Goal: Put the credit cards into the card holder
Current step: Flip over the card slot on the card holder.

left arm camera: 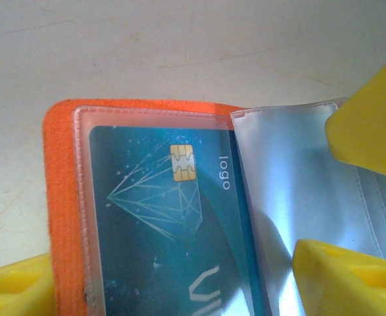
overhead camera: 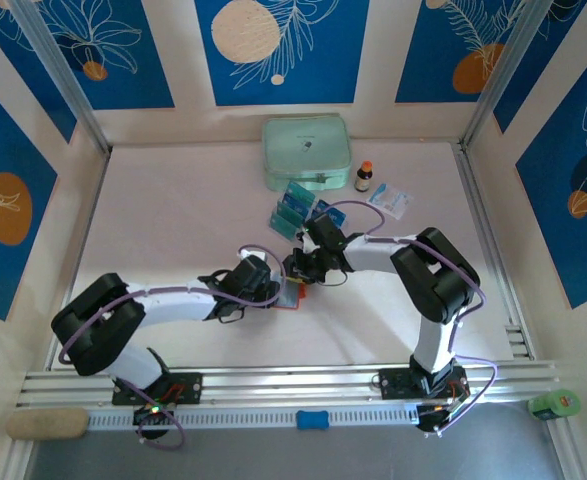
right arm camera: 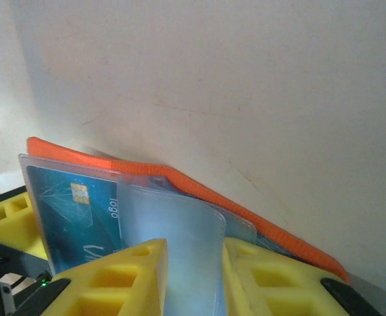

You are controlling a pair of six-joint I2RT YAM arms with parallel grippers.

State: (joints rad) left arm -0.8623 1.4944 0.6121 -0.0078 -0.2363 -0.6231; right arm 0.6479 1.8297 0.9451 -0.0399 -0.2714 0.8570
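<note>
Credit card reading "logo" sits in card holder; left pincer wide, right pincer narrowly parted around clear sleeve.

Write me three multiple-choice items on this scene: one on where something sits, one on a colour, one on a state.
1. The mint-green zip case lies:
A. at the far side of the table, beyond the clear rack
B. beside the arm bases
C. on top of the left arm

2. The cover of the card holder is:
A. black
B. orange
C. mint green

3. The teal chip card is:
A. loose on the table
B. pinched in mid-air
C. inside a clear pocket of the open card holder

Answers:
1. A: the top view shows the case at the back, behind the rack.
2. B: both wrist views show an orange edge.
3. C: in the left wrist view the pocket's rim frames the card.
</note>
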